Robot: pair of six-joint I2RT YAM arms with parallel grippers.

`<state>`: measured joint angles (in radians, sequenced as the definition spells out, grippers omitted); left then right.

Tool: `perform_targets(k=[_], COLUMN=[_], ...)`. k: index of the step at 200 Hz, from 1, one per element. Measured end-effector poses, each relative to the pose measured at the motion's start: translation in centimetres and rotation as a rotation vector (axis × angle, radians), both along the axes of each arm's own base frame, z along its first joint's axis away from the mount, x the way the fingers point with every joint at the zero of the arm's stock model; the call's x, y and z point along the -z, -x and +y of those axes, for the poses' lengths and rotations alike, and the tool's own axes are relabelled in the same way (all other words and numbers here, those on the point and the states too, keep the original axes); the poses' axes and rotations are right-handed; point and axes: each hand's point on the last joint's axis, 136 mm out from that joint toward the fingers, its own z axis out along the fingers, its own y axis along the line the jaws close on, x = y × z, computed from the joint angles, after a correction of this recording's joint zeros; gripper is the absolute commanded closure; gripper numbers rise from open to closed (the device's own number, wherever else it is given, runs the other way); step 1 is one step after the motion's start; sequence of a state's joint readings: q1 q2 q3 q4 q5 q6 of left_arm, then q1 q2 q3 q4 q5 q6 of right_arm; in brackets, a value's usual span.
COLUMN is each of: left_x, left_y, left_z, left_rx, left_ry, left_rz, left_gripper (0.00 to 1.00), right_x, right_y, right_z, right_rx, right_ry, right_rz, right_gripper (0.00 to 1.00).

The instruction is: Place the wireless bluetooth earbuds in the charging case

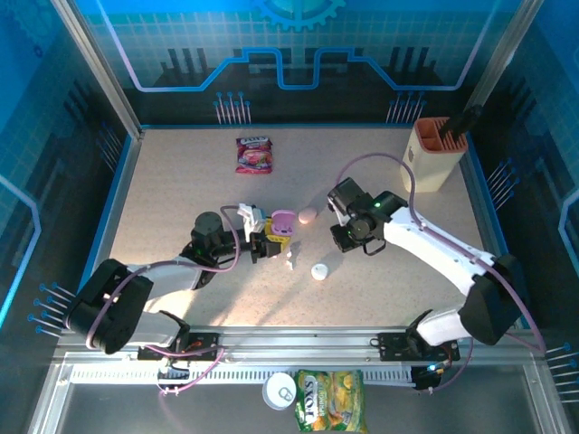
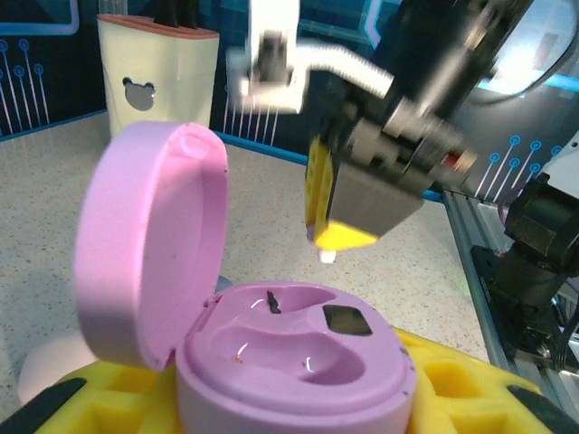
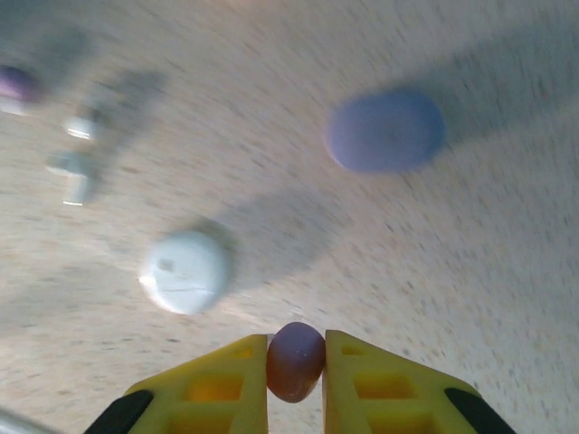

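clamps the left gripper [image 1: 265,242] around the base of the open pink charging case [image 2: 298,362], with the lid tipped up and the wells facing up. pinches one small mauve earbud [image 3: 295,360] between the yellow fingers [image 3: 226,380] of the right gripper [image 3: 296,348], hanging near the case and above the table [image 1: 181,190]. leaves a few blurred loose earbuds [image 3: 77,174] lying on the table near a white round case [image 3: 185,271], with a purple pebble case [image 3: 384,131] farther off.

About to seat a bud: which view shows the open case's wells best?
Left wrist: the charging case sits close up, lid open, both wells empty and in plain sight. Top external shows it small, from above, held in the left gripper, wells hard to make out.
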<state>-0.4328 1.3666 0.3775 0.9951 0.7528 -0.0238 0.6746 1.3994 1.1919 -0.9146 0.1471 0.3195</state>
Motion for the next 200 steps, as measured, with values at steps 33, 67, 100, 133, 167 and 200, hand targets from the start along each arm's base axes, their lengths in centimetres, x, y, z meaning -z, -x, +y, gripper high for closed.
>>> perform_targets(k=[33, 67, 100, 133, 167, 200], left_x=[0.5, 0.3, 0.1, 0.1, 0.1, 0.2], left_y=[0.2, 0.5, 0.9, 1.0, 1.0, 1.2], left_z=[-0.2, -0.4, -0.6, -0.7, -0.7, -0.7], left_rx=[0.026, 0.053, 0.084, 0.093, 0.094, 0.101], left_ry=[-0.006, -0.003, -0.002, -0.001, -0.001, -0.002], left_rz=[0.017, 0.016, 0.021, 0.023, 0.024, 0.032], left_gripper=[0.66, 0.66, 0.67, 0.66, 0.66, 0.66], right_x=[-5.7, -8.7, -8.2, -7.2, -6.8, -6.4], right_y=[0.3, 1.4, 1.5, 1.4, 1.4, 1.4], right_z=[5.1, 8.6, 10.4, 11.0, 11.2, 11.3], right_rx=[-0.19, -0.341, -0.412, -0.444, -0.463, -0.472], right_ry=[-0.134, -0.192, -0.186, -0.164, -0.155, -0.143], right_rz=[-0.116, -0.17, -0.154, -0.136, -0.13, -0.126], right_gripper=[0.84, 0.84, 0.84, 0.84, 0.84, 0.85])
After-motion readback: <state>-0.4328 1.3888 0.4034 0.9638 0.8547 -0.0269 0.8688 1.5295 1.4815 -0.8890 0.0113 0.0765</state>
